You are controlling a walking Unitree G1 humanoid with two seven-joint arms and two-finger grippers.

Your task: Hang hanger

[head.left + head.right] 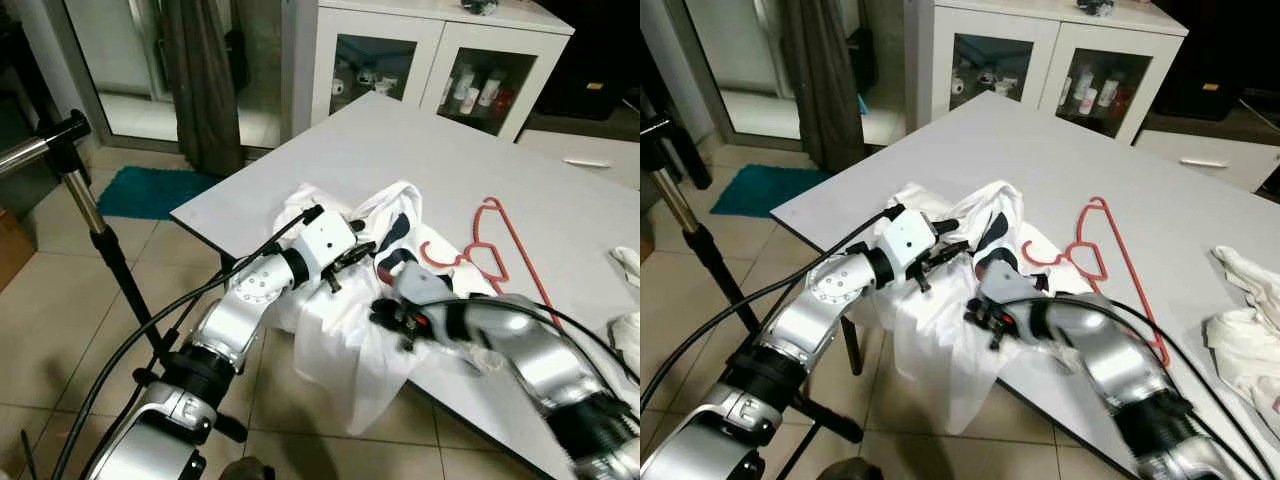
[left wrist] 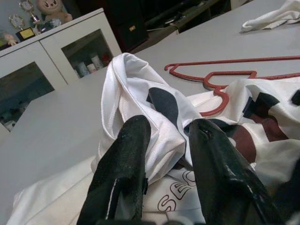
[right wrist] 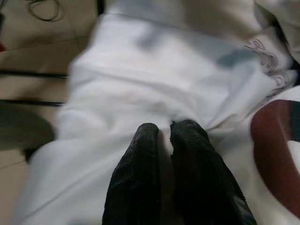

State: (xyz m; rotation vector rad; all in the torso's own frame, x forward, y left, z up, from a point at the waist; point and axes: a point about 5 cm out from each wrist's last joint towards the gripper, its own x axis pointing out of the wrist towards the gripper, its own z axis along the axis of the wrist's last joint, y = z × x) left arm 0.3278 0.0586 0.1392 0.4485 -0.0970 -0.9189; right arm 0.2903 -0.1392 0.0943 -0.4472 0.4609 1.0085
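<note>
A white shirt [image 1: 330,350] with black and red print lies bunched on the near left edge of the grey table [image 1: 420,150], part of it hanging over the edge. A red hanger [image 1: 500,240] lies flat on the table just beyond it, its lower end against the shirt. My left gripper [image 2: 168,129] is at the top of the bunch, open at a fold of the white cloth. My right gripper [image 3: 166,129] is lower, at the table edge, its fingers pinched on the hanging part of the shirt.
A clothes rack pole [image 1: 95,215] with its bar stands left of the table on the tiled floor. A white glass-door cabinet [image 1: 420,60] is behind the table. More white cloth [image 1: 1250,320] lies at the table's right. A teal mat [image 1: 150,190] lies far left.
</note>
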